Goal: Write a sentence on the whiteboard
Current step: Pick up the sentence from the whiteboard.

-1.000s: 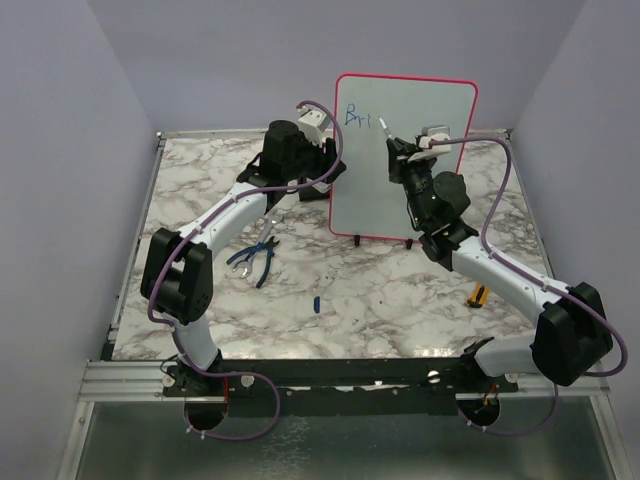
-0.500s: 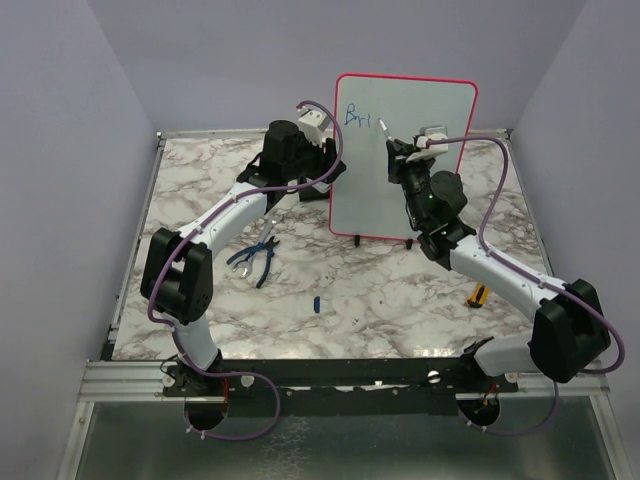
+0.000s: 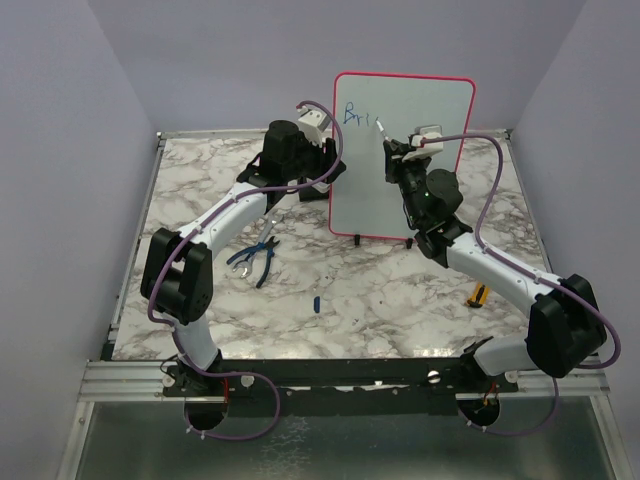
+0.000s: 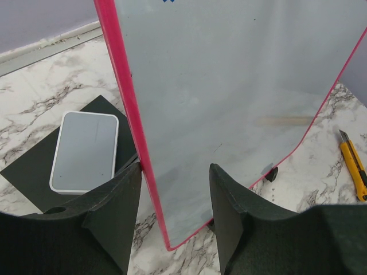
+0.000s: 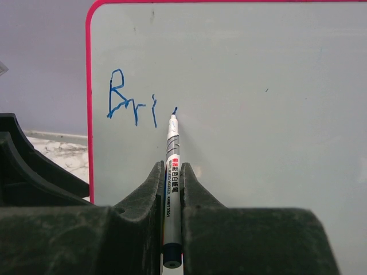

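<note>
Since the earlier frame your right gripper [image 5: 172, 169] has edged slightly left along the board, carrying the marker [image 5: 172, 143] with it; the left arm and the loose items show no shift. Its jaws are closed narrowly on the marker barrel, tip up, and the tip meets the surface at a small fresh blue mark just right of the last letter. The whiteboard [image 3: 360, 190] stands upright on its small feet at the middle rear of the marble table [image 3: 200, 190], facing the arms. The sentence [image 5: 132, 103] sits in the board's upper left corner and so far reads "Bri": three letters, plus the start of a fourth stroke. By my judgement the task is at an early stage, with most of the writing outstanding and nearly all of the board unused. Your left gripper [image 4: 175, 189] is at the board's left edge with its jaws parted about halfway, the red frame running between the fingers; I cannot tell whether either finger touches it. Count: one whiteboard, one marker, two arms, one pair of blue-handled pliers [image 3: 255, 262], one small blue cap [image 3: 316, 302], one yellow utility knife [image 3: 479, 294], and one eraser block [image 4: 85, 150] on a black pad just left of the board.
</note>
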Available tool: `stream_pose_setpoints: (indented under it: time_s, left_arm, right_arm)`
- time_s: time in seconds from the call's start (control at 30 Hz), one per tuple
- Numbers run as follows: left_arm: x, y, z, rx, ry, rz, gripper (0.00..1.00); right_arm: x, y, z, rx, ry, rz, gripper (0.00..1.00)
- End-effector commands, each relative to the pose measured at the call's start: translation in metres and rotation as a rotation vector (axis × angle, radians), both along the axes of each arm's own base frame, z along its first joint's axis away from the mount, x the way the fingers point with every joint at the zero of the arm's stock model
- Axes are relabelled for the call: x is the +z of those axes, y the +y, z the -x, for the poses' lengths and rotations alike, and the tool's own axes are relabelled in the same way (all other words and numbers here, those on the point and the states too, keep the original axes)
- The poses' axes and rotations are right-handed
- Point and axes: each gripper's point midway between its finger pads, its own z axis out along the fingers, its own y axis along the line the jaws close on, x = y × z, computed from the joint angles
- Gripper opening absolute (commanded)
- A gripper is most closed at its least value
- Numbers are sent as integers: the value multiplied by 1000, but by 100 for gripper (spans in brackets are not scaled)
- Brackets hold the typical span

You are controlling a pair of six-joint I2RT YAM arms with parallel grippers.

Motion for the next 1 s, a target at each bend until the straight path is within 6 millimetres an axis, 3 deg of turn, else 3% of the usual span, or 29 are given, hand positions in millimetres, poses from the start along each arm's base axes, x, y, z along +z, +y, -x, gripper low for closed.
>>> stream_pose_setpoints:
  time_s: [0.0, 0.37, 0.97]
  left_arm:
    - [18, 1, 7, -15, -29, 14, 52]
    - [18, 1, 6, -14, -29, 15, 51]
    - [19, 1, 7, -15, -30, 16, 49]
  right_arm:
    - [4, 4, -4, 14, -6, 24, 1]
    - [-6, 7, -4, 34, 17, 46, 1]
    - [-17, -9, 4, -22, 40, 48, 1]
